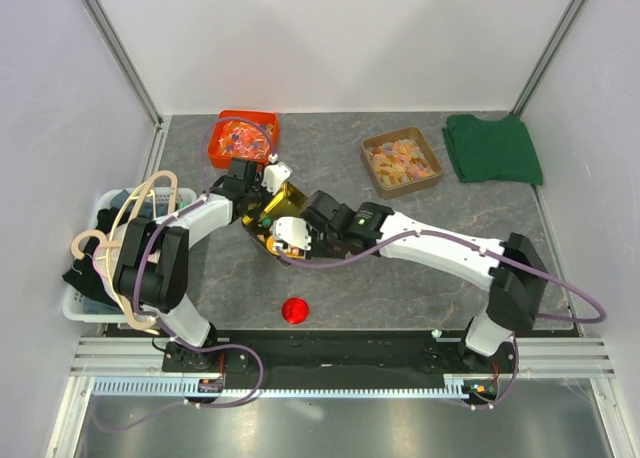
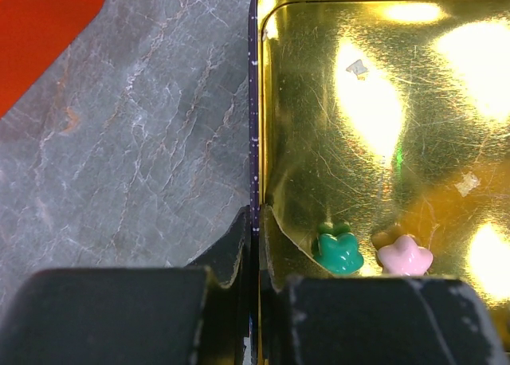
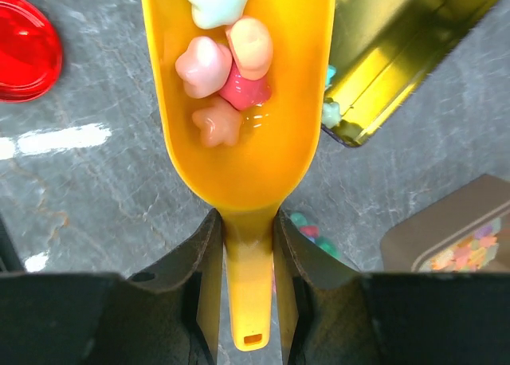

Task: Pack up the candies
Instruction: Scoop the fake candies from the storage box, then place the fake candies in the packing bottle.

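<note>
A gold tin lies open on the grey table, and its wall is pinched in my left gripper, which is shut on it. Two candies, a green one and a pink one, rest on the tin's floor near the fingers. My right gripper is shut on the handle of a yellow scoop. The scoop carries several pink, peach and pale candies and hangs beside the tin. A few loose candies lie on the table under the scoop. From above, both grippers meet at the tin.
A red round lid lies near the front edge. An orange-red tray of wrapped sweets and a brown tray of gummies stand at the back. A green cloth lies back right. A white basket sits at the left.
</note>
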Robot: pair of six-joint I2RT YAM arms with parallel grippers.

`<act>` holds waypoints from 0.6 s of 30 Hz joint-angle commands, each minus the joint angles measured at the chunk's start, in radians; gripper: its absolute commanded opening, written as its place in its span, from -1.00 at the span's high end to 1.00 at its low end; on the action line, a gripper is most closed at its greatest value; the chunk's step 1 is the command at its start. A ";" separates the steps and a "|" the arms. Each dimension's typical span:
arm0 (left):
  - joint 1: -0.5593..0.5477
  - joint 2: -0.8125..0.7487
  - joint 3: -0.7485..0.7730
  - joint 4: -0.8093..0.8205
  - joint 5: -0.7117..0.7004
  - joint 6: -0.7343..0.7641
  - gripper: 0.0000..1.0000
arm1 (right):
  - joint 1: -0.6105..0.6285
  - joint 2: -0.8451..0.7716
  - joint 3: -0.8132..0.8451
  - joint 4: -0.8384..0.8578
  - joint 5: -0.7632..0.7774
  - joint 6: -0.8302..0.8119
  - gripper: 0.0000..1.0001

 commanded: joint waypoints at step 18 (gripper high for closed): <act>0.060 0.059 0.055 -0.046 0.102 -0.028 0.02 | -0.311 -0.343 0.001 -0.071 0.063 -0.134 1.00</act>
